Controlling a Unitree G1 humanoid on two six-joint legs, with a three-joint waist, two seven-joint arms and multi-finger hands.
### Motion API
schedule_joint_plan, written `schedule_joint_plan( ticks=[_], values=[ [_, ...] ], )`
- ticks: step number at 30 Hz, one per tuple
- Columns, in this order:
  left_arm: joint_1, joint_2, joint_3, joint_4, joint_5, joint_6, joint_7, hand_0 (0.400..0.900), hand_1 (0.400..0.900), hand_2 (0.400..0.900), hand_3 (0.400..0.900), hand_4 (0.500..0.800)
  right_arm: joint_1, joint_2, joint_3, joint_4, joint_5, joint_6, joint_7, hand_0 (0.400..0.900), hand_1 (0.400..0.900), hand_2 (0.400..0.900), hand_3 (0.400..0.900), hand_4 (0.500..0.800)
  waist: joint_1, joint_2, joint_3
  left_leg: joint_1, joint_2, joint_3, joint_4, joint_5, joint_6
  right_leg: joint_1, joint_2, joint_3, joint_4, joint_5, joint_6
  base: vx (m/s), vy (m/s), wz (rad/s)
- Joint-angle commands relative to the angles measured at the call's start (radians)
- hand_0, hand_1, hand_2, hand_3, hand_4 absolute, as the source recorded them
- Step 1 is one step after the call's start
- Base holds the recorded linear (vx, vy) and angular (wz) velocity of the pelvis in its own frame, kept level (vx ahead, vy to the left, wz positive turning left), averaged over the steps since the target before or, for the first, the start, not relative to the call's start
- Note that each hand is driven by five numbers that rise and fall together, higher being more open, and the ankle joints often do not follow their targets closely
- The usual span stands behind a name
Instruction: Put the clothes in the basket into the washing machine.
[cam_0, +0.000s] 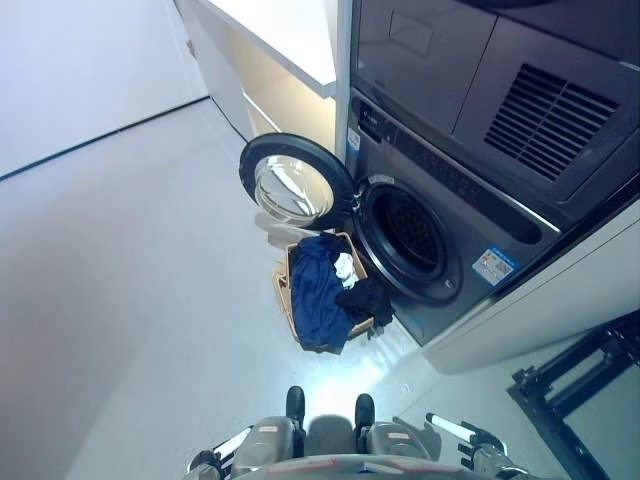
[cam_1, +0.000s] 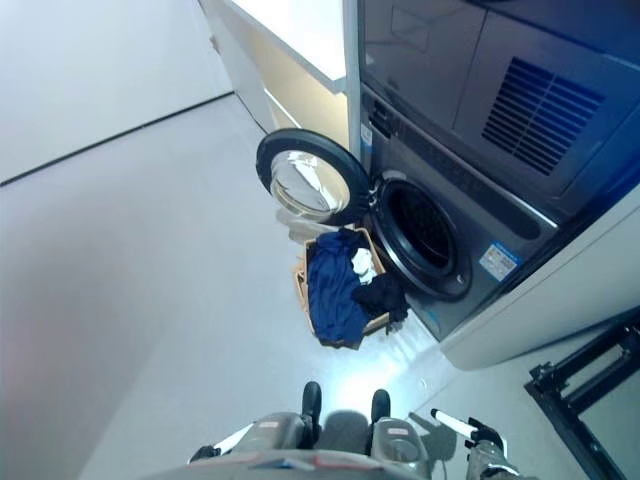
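Observation:
A tan basket stands on the floor right in front of the dark grey washing machine. Blue cloth drapes over it, with a white piece and a black garment on the machine side. The round door is swung open to the left and the drum opening looks dark. My right hand shows low at the bottom right, fingers straight, far from the basket. My left hand peeks in at the bottom edge, mostly hidden.
A second dark appliance with a vent grille sits above the washer. A pale counter and cabinets run along the left of it. A black metal frame stands at the right. Grey floor spreads to the left.

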Motion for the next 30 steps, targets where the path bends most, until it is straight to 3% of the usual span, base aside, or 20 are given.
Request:
schedule_joint_plan(
  ticks=[1,4,8,9,11,12,15,17,18,22,23,25,27,30],
  values=[
    [0.043,0.027,-0.007,0.025,-0.024,-0.015,0.031,0.9,0.9,0.9,0.9,0.8,0.036,-0.035,-0.007,-0.024,0.016,-0.019,-0.024,0.9,0.9,0.9,0.9,0.8,-0.011,-0.034,-0.04,-0.139,-0.036,0.032,-0.11,0.108,-0.013,0.295,-0.006,0.061,-0.276,-0.132,0.061,0.45,0.252,-0.48],
    [0.036,0.044,-0.008,0.024,-0.015,-0.012,0.026,0.9,0.9,0.9,0.9,0.8,0.033,-0.02,-0.005,-0.022,0.019,-0.018,-0.018,0.9,0.9,0.9,0.9,0.8,0.005,-0.063,-0.063,-0.152,-0.036,0.051,-0.043,0.112,0.013,0.321,-0.05,0.067,-0.299,-0.137,0.088,0.48,0.335,-0.42],
    [-0.005,0.074,-0.028,-0.009,-0.02,-0.023,0.025,0.9,0.9,0.9,0.9,0.8,0.005,0.005,0.015,-0.039,0.031,-0.023,-0.008,0.9,0.9,0.9,0.9,0.8,0.023,-0.118,-0.073,-0.252,-0.06,0.071,0.132,0.012,0.064,0.248,-0.098,0.097,-0.265,-0.127,0.115,0.37,0.348,-0.26],
    [-0.029,0.087,-0.034,-0.018,-0.022,-0.022,0.025,0.9,0.9,0.9,0.9,0.8,-0.012,0.015,0.02,-0.056,0.048,-0.027,-0.007,0.9,0.9,0.9,0.9,0.8,0.027,-0.134,-0.071,-0.248,-0.074,0.067,0.16,-0.039,0.09,0.209,-0.113,0.096,-0.185,-0.095,0.133,0.46,0.428,0.03],
    [-0.044,0.097,-0.039,-0.027,-0.023,-0.021,0.024,0.9,0.9,0.9,0.9,0.8,-0.023,0.026,0.02,-0.073,0.073,-0.035,-0.002,0.9,0.9,0.9,0.9,0.8,0.025,-0.141,-0.061,-0.222,-0.087,0.06,0.144,-0.062,0.108,0.144,-0.12,0.096,-0.05,-0.024,0.143,0.29,0.299,0.08],
    [-0.044,0.098,-0.039,-0.027,-0.023,-0.021,0.024,0.9,0.9,0.9,0.9,0.8,-0.023,0.026,0.02,-0.072,0.073,-0.035,-0.002,0.9,0.9,0.9,0.9,0.8,0.025,-0.142,-0.062,-0.222,-0.088,0.061,0.143,-0.061,0.108,0.14,-0.121,0.097,-0.045,-0.027,0.144,0.14,0.194,0.03],
    [-0.063,0.112,-0.048,-0.033,-0.015,-0.017,0.026,0.9,0.9,0.9,0.9,0.8,-0.036,0.038,0.023,-0.099,0.094,-0.045,-0.007,0.9,0.9,0.9,0.9,0.8,0.007,-0.133,-0.03,-0.141,-0.108,0.049,0.109,-0.093,0.139,0.035,-0.147,0.083,0.193,0.109,0.122,0.18,0.254,0.06],
    [-0.07,0.118,-0.045,-0.03,-0.012,-0.012,0.025,0.9,0.9,0.9,0.9,0.8,-0.037,0.046,0.023,-0.107,0.108,-0.049,-0.007,0.9,0.9,0.9,0.9,0.8,-0.007,-0.113,-0.006,-0.073,-0.116,0.037,0.076,-0.097,0.15,-0.029,-0.135,0.089,0.271,0.089,0.1,0.22,0.223,0.19],
    [-0.075,0.12,-0.045,-0.03,-0.008,-0.011,0.028,0.9,0.9,0.9,0.9,0.8,-0.038,0.052,0.023,-0.113,0.119,-0.05,-0.007,0.9,0.9,0.9,0.9,0.8,-0.016,-0.098,0.004,-0.031,-0.111,0.032,0.037,-0.086,0.149,-0.088,-0.102,0.082,0.264,0.038,0.087,0.18,0.141,0.14],
    [-0.085,0.12,-0.051,-0.027,-0.005,-0.013,0.029,0.9,0.9,0.9,0.9,0.8,-0.04,0.054,0.023,-0.128,0.131,-0.056,-0.006,0.9,0.9,0.9,0.9,0.8,-0.025,-0.087,0.02,0.023,-0.098,0.026,-0.005,-0.08,0.133,-0.105,-0.062,0.078,0.085,-0.016,0.096,0.2,0.006,0.19],
    [-0.089,0.116,-0.057,-0.024,0.004,-0.014,0.028,0.9,0.9,0.9,0.9,0.8,-0.038,0.055,0.023,-0.132,0.132,-0.058,-0.011,0.9,0.9,0.9,0.9,0.8,-0.027,-0.09,0.022,0.039,-0.103,0.022,-0.011,-0.09,0.127,-0.103,-0.047,0.101,-0.077,0.003,0.116,0.2,-0.074,0.19],
    [-0.092,0.113,-0.056,-0.013,0.012,-0.015,0.027,0.9,0.9,0.9,0.9,0.8,-0.031,0.057,0.022,-0.137,0.129,-0.058,-0.013,0.9,0.9,0.9,0.9,0.8,-0.031,-0.091,0.019,0.062,-0.103,0.014,-0.021,-0.098,0.119,-0.11,-0.048,0.138,-0.224,0.072,0.143,0.22,-0.086,0.17],
    [-0.085,0.107,-0.05,-0.009,0.01,-0.02,0.024,0.9,0.9,0.9,0.9,0.8,-0.019,0.057,0.02,-0.143,0.123,-0.058,-0.014,0.9,0.9,0.9,0.9,0.8,-0.03,-0.092,0.016,0.086,-0.104,0.003,-0.025,-0.114,0.109,-0.122,-0.056,0.163,-0.319,0.123,0.159,0.23,-0.131,0.19],
    [-0.07,0.102,-0.046,-0.007,0.008,-0.024,0.027,0.9,0.9,0.9,0.9,0.8,-0.005,0.054,0.02,-0.154,0.119,-0.058,-0.015,0.9,0.9,0.9,0.9,0.8,-0.037,-0.09,0.01,0.116,-0.102,-0.012,-0.022,-0.139,0.1,-0.127,-0.054,0.168,-0.318,0.142,0.167,0.26,-0.206,0.32]
  ],
)
